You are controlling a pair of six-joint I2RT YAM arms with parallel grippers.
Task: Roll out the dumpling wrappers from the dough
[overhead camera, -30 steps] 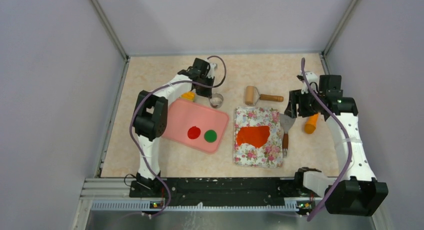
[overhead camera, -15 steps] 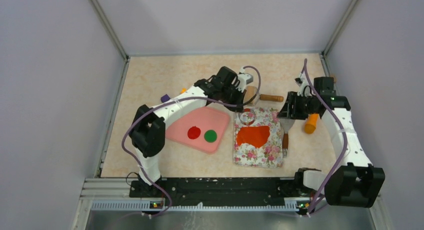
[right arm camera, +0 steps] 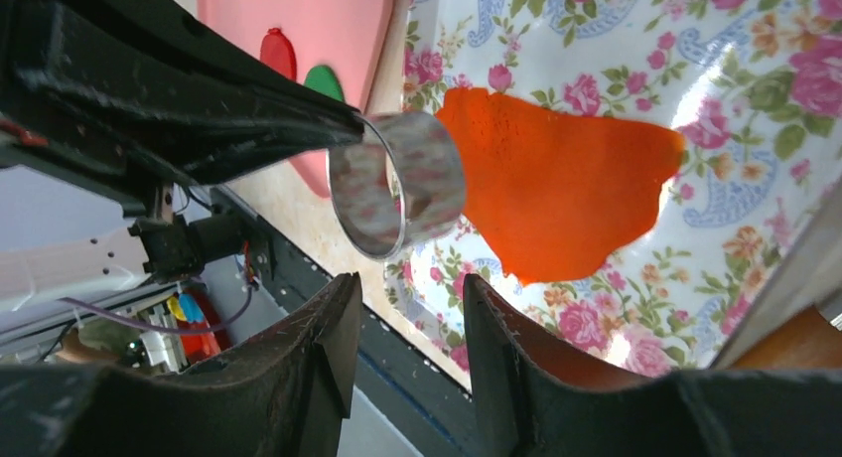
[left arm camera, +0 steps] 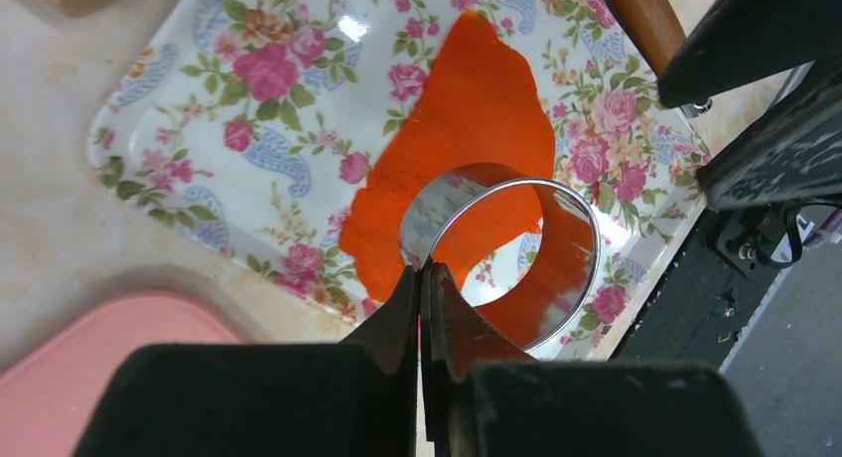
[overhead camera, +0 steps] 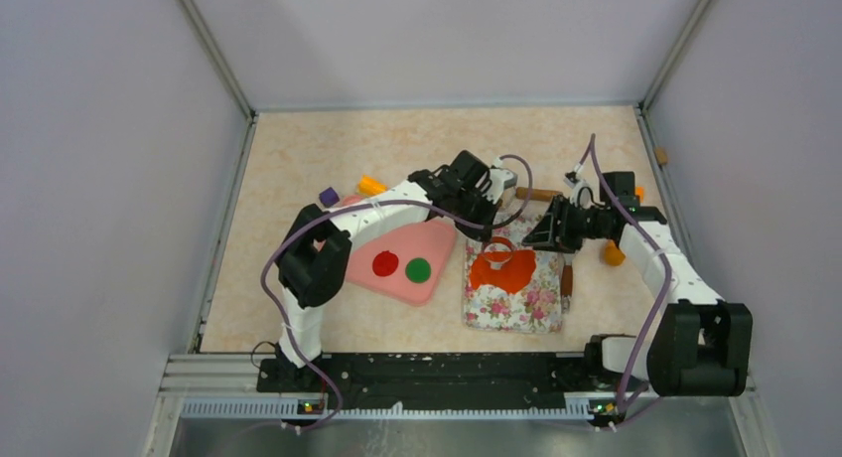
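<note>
Your left gripper (left arm camera: 422,278), clamped on the ring's (right arm camera: 397,184) wall, holds it over the dough (left arm camera: 477,109) on the tray (left arm camera: 199,109), apparently to stamp a disc, while your right gripper (right arm camera: 407,298) hovers alongside, jaws apart, and two wrappers (overhead camera: 385,264) lie on the board (overhead camera: 427,243).

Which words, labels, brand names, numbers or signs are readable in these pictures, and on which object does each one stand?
None: no readable text shows in any view.
The floral tray carries only a flower pattern.
The metal ring cutter shows only reflections.
The pink board is plain.
</note>
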